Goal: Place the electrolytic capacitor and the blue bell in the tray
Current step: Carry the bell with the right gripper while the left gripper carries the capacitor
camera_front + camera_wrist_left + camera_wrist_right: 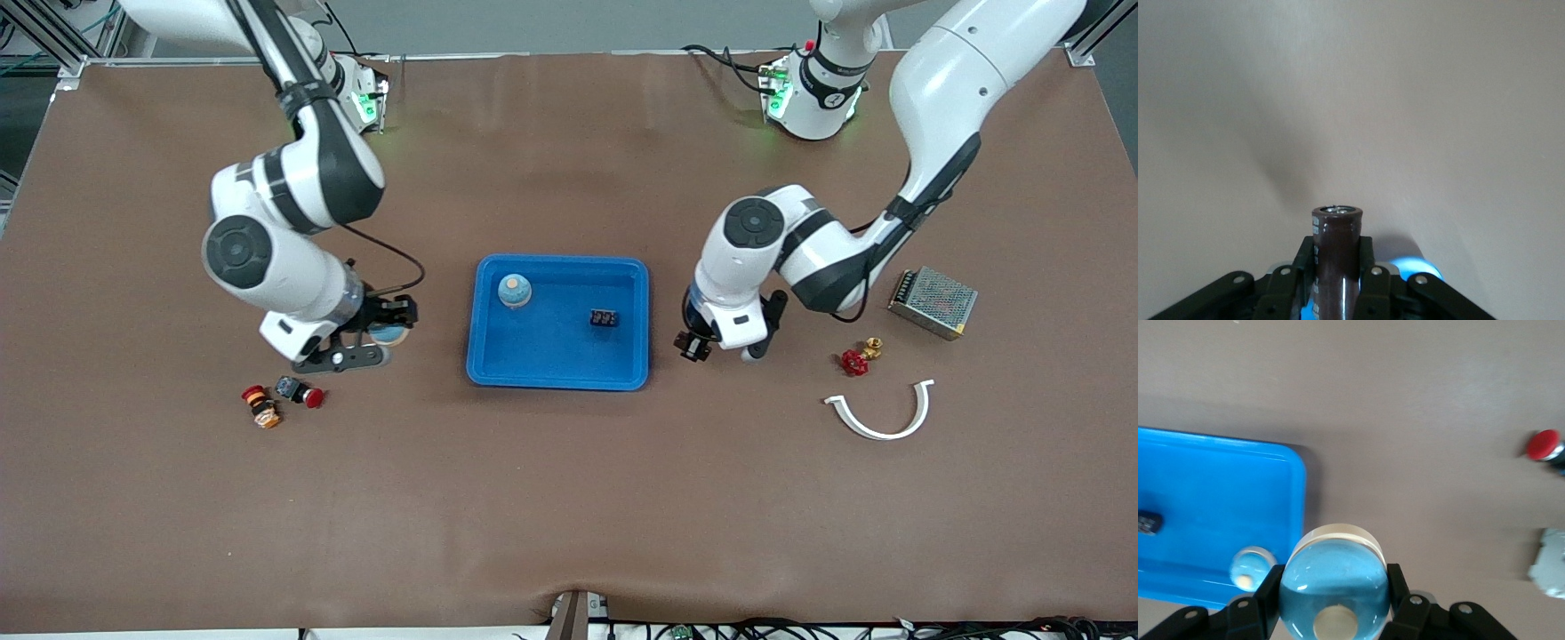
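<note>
Beside tray (480, 356) rim, open tabletop (569, 498)

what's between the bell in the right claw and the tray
Only bare brown table separates the blue bell in the right claw from the tray; the front view shows it.

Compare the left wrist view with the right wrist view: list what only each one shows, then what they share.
Only the left wrist view: the left claw shut on a dark brown electrolytic capacitor, silver top up, over bare table.

Only the right wrist view: the right claw shut on the blue bell; a corner of the blue tray holding a second small blue bell and a small black part; a red button toward the right arm's end.

Both: the brown table surface and a shut claw gripping one task item, neither yet in the tray.
</note>
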You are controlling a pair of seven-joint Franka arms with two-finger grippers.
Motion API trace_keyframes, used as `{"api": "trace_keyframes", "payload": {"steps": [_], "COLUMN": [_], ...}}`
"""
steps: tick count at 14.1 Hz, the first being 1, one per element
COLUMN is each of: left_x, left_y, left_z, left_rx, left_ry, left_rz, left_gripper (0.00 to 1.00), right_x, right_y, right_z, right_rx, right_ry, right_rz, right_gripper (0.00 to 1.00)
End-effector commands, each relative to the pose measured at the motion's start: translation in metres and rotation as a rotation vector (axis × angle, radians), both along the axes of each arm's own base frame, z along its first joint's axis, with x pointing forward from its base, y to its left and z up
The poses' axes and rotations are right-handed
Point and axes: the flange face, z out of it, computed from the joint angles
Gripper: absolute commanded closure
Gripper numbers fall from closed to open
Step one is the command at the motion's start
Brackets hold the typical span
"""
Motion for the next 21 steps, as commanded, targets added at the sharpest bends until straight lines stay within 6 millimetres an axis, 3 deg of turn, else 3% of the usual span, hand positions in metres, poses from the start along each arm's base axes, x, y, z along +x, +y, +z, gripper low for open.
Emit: {"api": "trace_keyframes", "payload": {"steps": [1, 5, 12, 15, 21], "left_x": [-0.005, -0.007, -0.008, -0.009, -0.009], "left_y": [-0.03, -0.066, -0.124, -0.14, -0.146], "left_z": [0.013, 0.015, -0.019, -0.034, -0.044], "left_rx": [-0.006, -0.005, 0.041, 0.054, 0.052], "left_ry": [0.008, 0.008, 0.002, 0.0, 0.01], "left_rz": [0.089, 0.167, 0.244, 0.255, 0.26], "left_gripper": [1.0, 1.0, 1.0, 1.0, 1.0], "right_x": [-0.009, -0.02, -0.036, -0.041, -0.045], "right_y": [0.039, 0.086, 0.126, 0.132, 0.136], "right_z": [-0.007, -0.046, -0.123, -0.144, -0.169], "right_rx": [0.015, 0.014, -0.01, -0.018, -0.024], "right_ry": [-0.018, -0.042, -0.04, -0.043, -0.048], "right_rz": [-0.095, -0.138, -0.16, -0.158, -0.154], "right_gripper": [0.66, 0.66, 0.65, 0.65, 0.65]}}
